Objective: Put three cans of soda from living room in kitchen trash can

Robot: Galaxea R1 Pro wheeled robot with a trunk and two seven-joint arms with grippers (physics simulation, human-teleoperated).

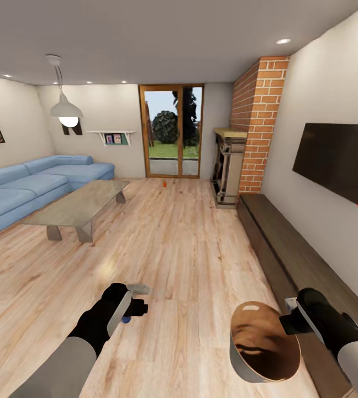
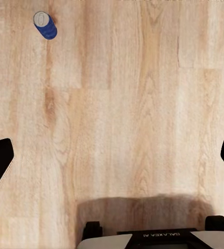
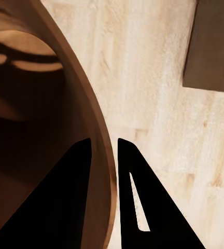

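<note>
My right gripper (image 3: 104, 150) pinches the bin's (image 1: 240, 362) rim, my left gripper (image 2: 112, 155) hangs spread wide and empty over the floor, and the nearest can (image 2: 44, 25) stands upright ahead of it, off-centre, on the left arm's side

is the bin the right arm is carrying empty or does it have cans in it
Empty, as far as shown. The trash can, clamped at its rim by the right gripper, shows only bare tan interior; the right wrist view agrees.
</note>
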